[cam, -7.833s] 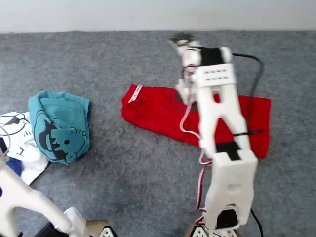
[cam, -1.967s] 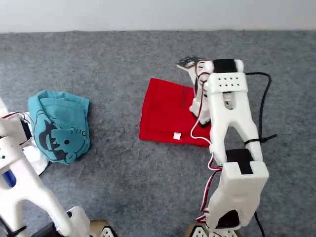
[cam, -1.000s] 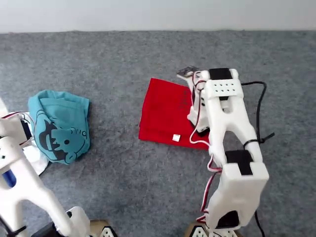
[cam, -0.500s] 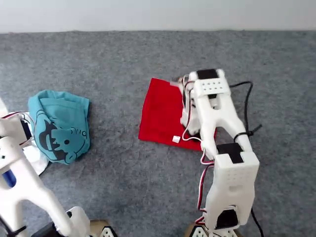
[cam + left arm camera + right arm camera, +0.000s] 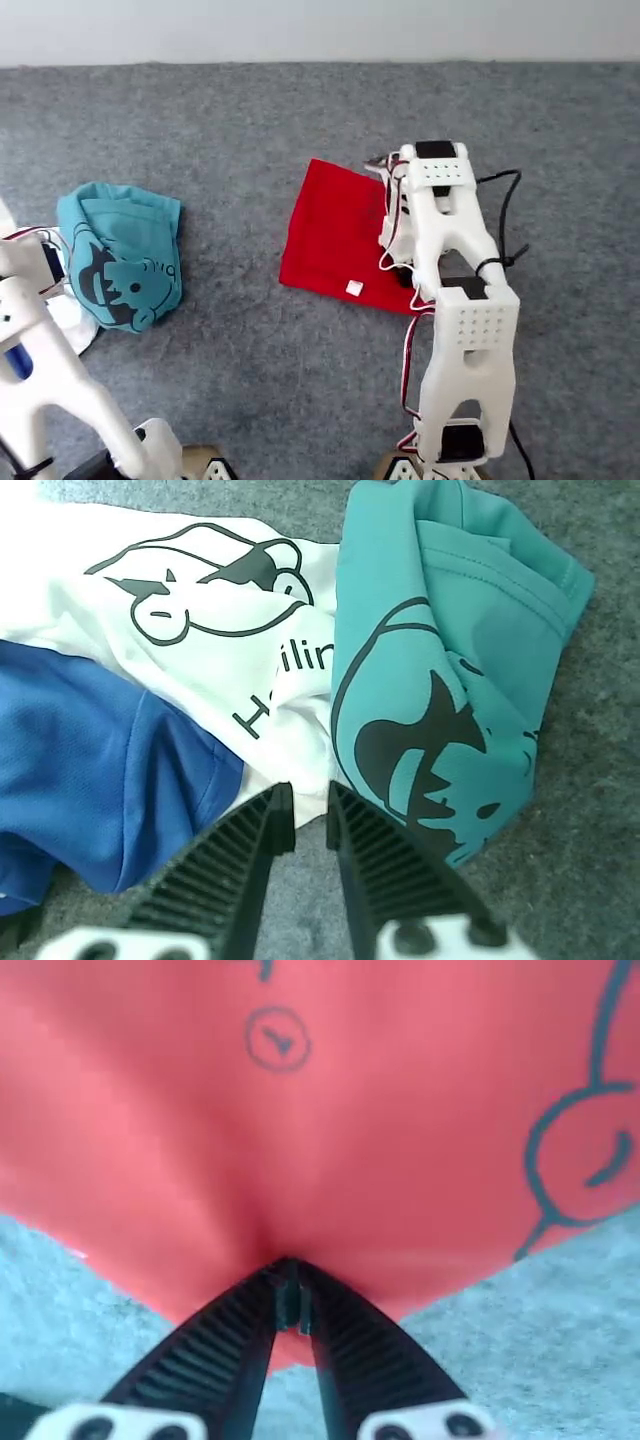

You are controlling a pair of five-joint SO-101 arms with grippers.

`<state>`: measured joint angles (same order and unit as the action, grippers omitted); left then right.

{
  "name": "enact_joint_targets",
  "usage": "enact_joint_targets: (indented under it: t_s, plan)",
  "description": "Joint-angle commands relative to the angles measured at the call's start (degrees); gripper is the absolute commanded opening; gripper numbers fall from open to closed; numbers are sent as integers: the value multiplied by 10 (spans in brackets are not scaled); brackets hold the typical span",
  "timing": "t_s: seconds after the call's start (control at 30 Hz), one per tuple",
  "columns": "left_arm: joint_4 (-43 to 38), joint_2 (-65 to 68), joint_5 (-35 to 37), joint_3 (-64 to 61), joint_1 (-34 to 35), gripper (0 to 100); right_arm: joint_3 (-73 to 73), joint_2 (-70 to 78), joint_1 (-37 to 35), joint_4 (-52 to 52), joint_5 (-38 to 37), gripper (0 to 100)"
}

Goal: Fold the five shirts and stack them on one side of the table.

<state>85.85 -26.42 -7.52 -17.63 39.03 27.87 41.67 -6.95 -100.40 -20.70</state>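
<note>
While the right gripper [image 5: 288, 1298] pinches a fold of the red shirt [image 5: 335, 235], jaws closed tight on the cloth, the garment lies folded into a rough rectangle near the middle of the grey table [image 5: 200, 130]. A small white tag [image 5: 354, 288] shows at its near edge, and the right arm [image 5: 450, 260] stands over the shirt's far side from the pile. Well apart, at the table's left edge, the crumpled teal shirt [image 5: 120, 255] overlaps the white shirt [image 5: 190, 630], which touches the blue shirt [image 5: 90, 770]. The left gripper [image 5: 308, 798] hangs above the white shirt's edge, jaws a narrow gap apart, holding nothing.
</note>
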Motion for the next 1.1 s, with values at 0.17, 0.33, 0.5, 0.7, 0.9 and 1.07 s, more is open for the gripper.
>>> enact_joint_targets:
  t_s: [0.17, 0.33, 0.5, 0.7, 0.9, 1.07]
  plan:
    - [-4, -17, 0, 3, -4, 70, 54, -116, 15, -26, 40, 9]
    - [-5, -17, 1, 3, -4, 70, -14, -182, 22, -27, 43, 173]
    - [-8, -12, 3, 0, -5, 70, -55, -161, 4, -12, 167, 359]
    - [-44, -17, 2, -42, -22, 70, -1, -56, 0, 44, 207, 377]
    - [-54, -17, 2, -48, -23, 70, 66, 42, -26, 40, 207, 376]
    - [-52, -17, 2, -49, -23, 70, 84, 92, -26, 39, 204, 308]
